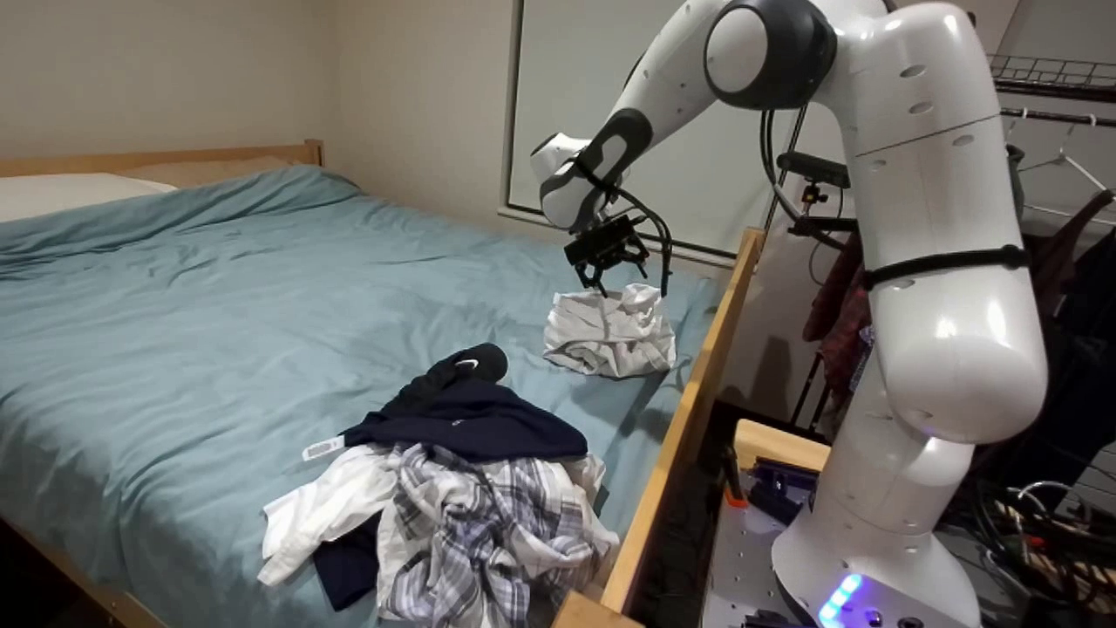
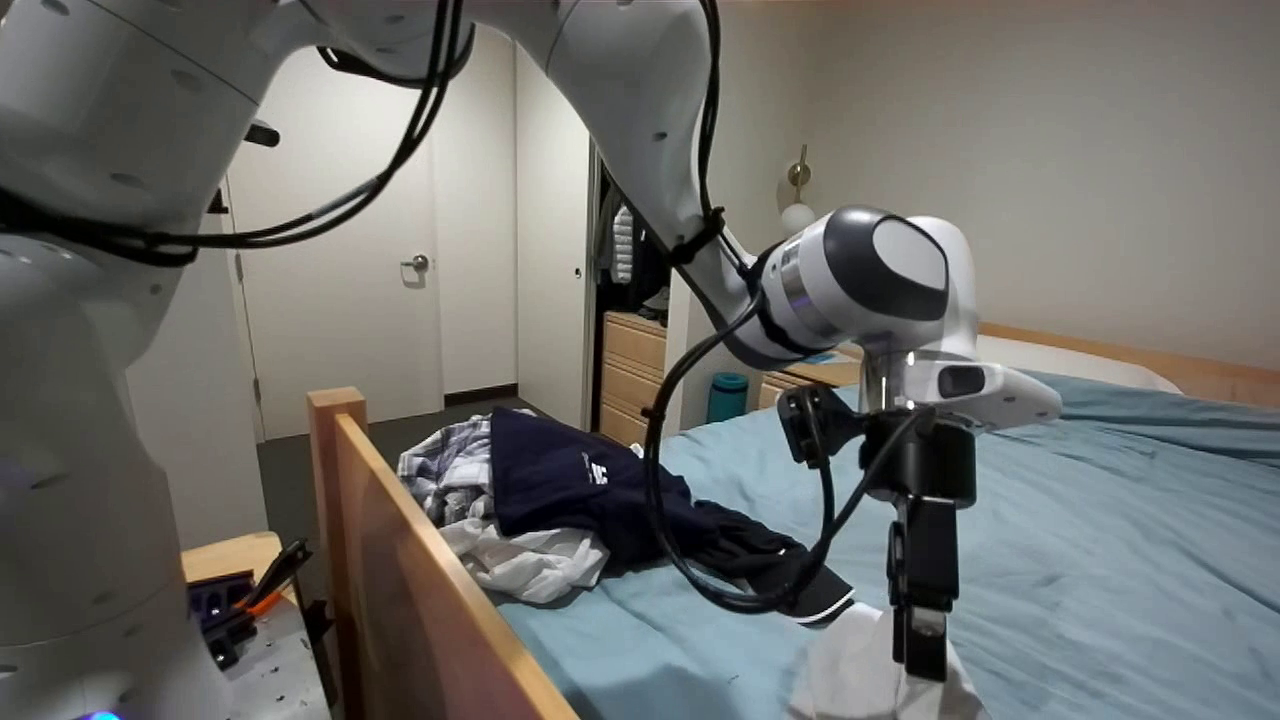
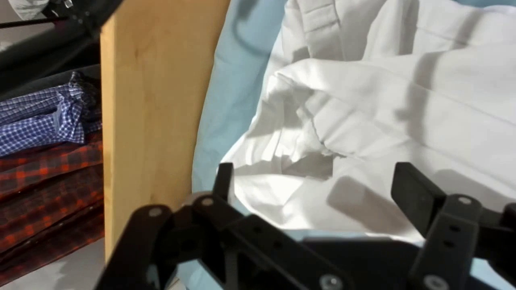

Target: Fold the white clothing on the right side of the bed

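- Red checked cloth (image 3: pixel 52 193), blue checked cloth (image 3: pixel 44 119): pattern plain in the wrist view, past the footboard (image 3: pixel 161 100) from the gripper (image 3: pixel 313 177).
- White clothing (image 3: pixel 383 112), detail: seams, folds and a ragged opening readable in the wrist view, outer parts cut off by the frame; shown whole in an exterior view.
- Hanger (image 1: pixel 1084 173), wire shelf (image 1: pixel 1055 89): in an exterior view only; well apart from the gripper, beyond the footboard.
- Door (image 2: pixel 340 260), drawers (image 2: pixel 633 350), wall lamp (image 2: pixel 798 195), teal cylinder (image 2: pixel 727 398): in an exterior view only; all well apart from the gripper.
- Tag (image 1: pixel 323 447): in an exterior view only, at the edge of the navy cloth (image 1: pixel 479 423).
- Navy cloth, plaid cloth (image 1: pixel 471 532), black cap (image 1: pixel 488 356): one pile, in both exterior views, apart from the gripper; of the three, the cap lies nearest to it.
- Pillow (image 1: pixel 70 194): in both exterior views, at the far end of the bed (image 1: pixel 261 288) from the gripper.
- White clothing, position: on the bed, rumpled into a compact heap, directly below the gripper and near the footboard; the gripper stands over one edge of it.
- Gripper, state: released, fingers (image 3: pixel 415 197) spread wide, white clothing under the gap. One fingertip stands at the clothing's footboard-side margin, the other over its surface, a shadow just beside it. Contact with the fabric: cannot tell.
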Available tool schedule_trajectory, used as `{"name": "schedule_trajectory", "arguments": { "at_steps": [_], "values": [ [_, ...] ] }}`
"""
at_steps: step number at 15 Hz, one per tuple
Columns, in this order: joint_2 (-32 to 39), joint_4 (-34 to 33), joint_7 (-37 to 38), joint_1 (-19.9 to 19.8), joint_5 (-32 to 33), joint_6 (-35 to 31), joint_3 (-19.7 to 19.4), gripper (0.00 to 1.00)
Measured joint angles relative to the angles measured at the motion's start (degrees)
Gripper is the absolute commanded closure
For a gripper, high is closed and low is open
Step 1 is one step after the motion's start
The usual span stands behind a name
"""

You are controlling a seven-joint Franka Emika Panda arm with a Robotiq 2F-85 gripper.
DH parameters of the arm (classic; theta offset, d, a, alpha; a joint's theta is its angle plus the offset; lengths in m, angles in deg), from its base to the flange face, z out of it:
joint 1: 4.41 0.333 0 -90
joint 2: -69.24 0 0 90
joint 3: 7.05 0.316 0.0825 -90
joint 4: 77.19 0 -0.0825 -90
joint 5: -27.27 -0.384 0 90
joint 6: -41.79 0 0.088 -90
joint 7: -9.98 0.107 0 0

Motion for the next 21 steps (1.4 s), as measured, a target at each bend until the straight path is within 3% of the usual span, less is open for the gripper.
{"name": "schedule_trajectory", "arguments": {
  "at_steps": [4,7,12,18,19,21],
  "values": [
    [-3.93,-0.52,2.49,-0.08,-5.56,-1.31,0.45,0.00],
    [-2.51,-2.82,6.55,-0.74,-12.49,-1.39,0.91,0.00],
    [6.73,-10.25,18.15,-2.01,-20.17,-2.02,1.26,0.00],
    [16.48,-20.97,33.11,-3.96,-24.56,-2.17,1.07,0.00],
    [17.48,-22.25,35.30,-4.15,-24.66,-2.17,1.03,0.25],
    [18.73,-23.94,37.37,-4.33,-24.66,-1.96,1.03,0.33]
  ]
}}
